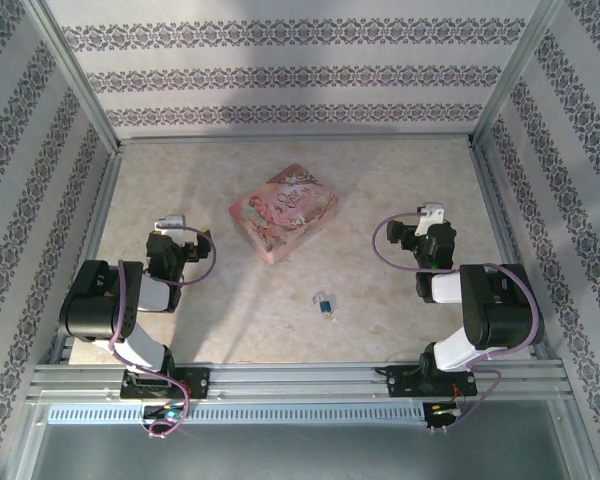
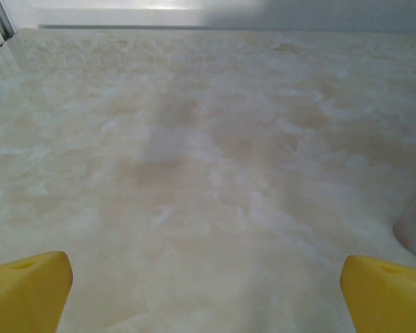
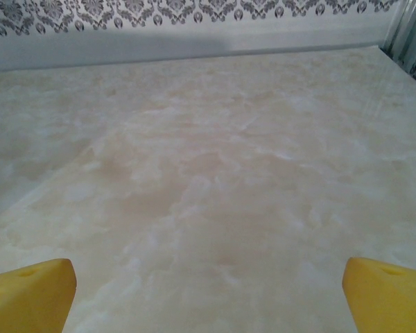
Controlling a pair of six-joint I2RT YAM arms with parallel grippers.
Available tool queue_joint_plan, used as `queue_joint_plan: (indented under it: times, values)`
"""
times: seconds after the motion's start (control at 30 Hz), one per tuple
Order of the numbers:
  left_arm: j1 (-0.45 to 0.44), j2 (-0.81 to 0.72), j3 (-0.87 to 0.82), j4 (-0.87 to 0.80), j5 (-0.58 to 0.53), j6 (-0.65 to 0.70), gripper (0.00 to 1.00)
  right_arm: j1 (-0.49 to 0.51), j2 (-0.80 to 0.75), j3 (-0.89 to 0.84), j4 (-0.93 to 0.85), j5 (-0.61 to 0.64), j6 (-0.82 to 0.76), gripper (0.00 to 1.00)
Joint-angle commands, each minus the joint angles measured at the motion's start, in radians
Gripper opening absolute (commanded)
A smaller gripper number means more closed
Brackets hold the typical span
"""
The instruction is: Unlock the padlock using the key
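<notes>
I see the padlock (image 1: 324,303) lying on the table (image 1: 230,320), a little way from the pink box (image 1: 283,212), on the side closer to my arms. It is tiny, blue and silver, and too small for me to see its parts. Nothing touches it. My left gripper (image 2: 208,298) sits to the left of the pink box. Its yellow fingers (image 2: 24,288) are wide apart and hold nothing. My right gripper (image 3: 208,298) sits well to the right of the box, wide apart too, holding nothing.
</notes>
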Motion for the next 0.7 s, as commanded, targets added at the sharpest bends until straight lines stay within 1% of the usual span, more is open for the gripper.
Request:
queue_joint_plan:
  times: [0.0, 0.67]
  values:
    - [0.01, -0.008, 0.075, -0.068, 0.012, -0.009, 0.99, 0.01, -0.008, 0.021, 0.006, 0.017, -0.019, 0.98]
    - [0.008, -0.006, 0.07, -0.056, 0.014, -0.008, 0.99, 0.035, -0.009, 0.029, -0.013, 0.051, -0.042, 0.98]
